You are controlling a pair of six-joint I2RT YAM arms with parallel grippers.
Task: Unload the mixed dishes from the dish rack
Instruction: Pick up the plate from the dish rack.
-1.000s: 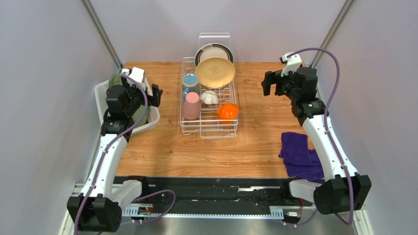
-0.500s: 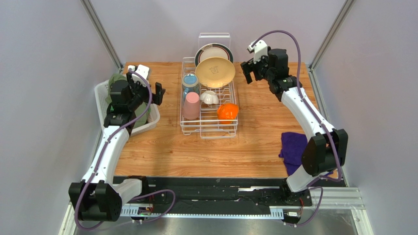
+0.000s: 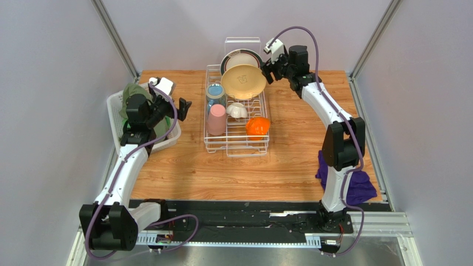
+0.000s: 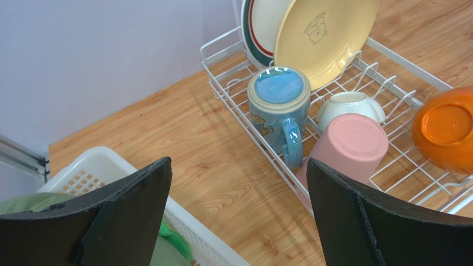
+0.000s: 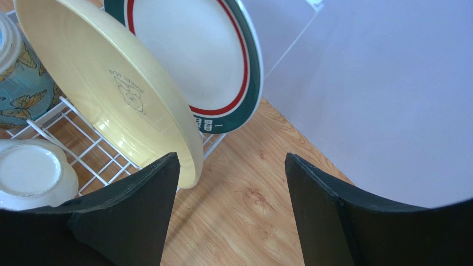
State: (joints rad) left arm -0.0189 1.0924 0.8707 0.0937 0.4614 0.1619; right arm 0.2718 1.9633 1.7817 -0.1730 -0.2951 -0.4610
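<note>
The white wire dish rack (image 3: 236, 145) stands mid-table. In it lean a pale yellow plate (image 3: 243, 81) (image 5: 111, 94) and, behind it, a dark-rimmed white plate (image 3: 242, 56) (image 5: 194, 55). In front stand a blue patterned mug (image 3: 215, 93) (image 4: 279, 105), a pink cup (image 3: 216, 119) (image 4: 347, 144), a small white cup (image 3: 237, 110) (image 4: 350, 105) and an orange bowl (image 3: 257, 127) (image 4: 444, 130), all upside down. My right gripper (image 3: 268, 71) (image 5: 233, 166) is open and empty, just right of the plates' edges. My left gripper (image 3: 179, 108) (image 4: 238, 169) is open and empty, left of the rack.
A white slatted basket (image 3: 115, 111) (image 4: 100, 166) with green cloth (image 3: 133, 91) sits at the table's left edge under my left arm. A purple cloth (image 3: 355, 185) lies at the front right. Grey walls close in the back and sides.
My right arm has swung left and back from the right side of the table to the plates. My left gripper has shifted slightly right toward the rack.
</note>
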